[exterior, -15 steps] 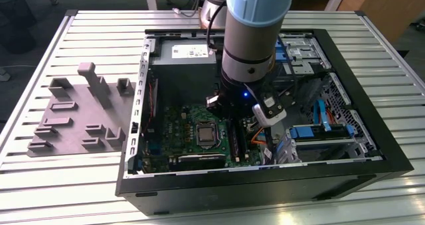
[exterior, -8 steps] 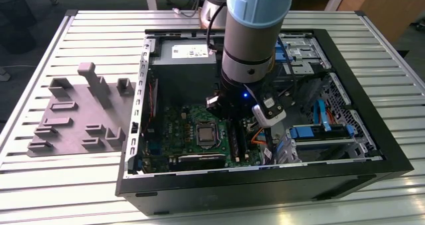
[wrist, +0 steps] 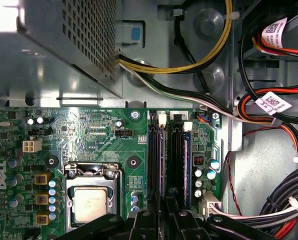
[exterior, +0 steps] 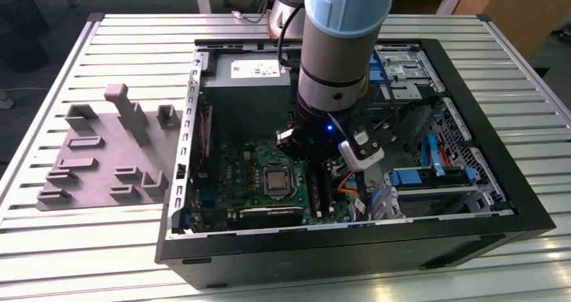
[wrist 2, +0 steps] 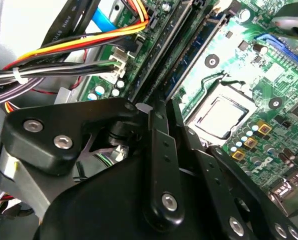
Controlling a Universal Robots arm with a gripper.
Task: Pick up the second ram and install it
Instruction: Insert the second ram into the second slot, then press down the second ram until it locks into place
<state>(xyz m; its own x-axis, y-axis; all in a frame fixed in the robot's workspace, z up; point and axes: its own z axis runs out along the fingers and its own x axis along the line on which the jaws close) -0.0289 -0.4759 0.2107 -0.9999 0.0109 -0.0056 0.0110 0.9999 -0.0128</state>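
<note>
My gripper is low inside the open computer case, over the memory slots beside the square silver chip. Its black fingers sit close together on the second ram, a long narrow stick standing on edge along a slot of the green motherboard. In the second wrist view the ram runs away from the fingertips between the slot rails. How deep it sits in the slot is hidden. What looks like another stick fills the neighbouring slot.
Bundles of black, yellow and orange cables crowd the case wall right beside the slots. The power supply box stands past the board. The grey tray with raised blocks lies on the slatted table at the exterior view's left.
</note>
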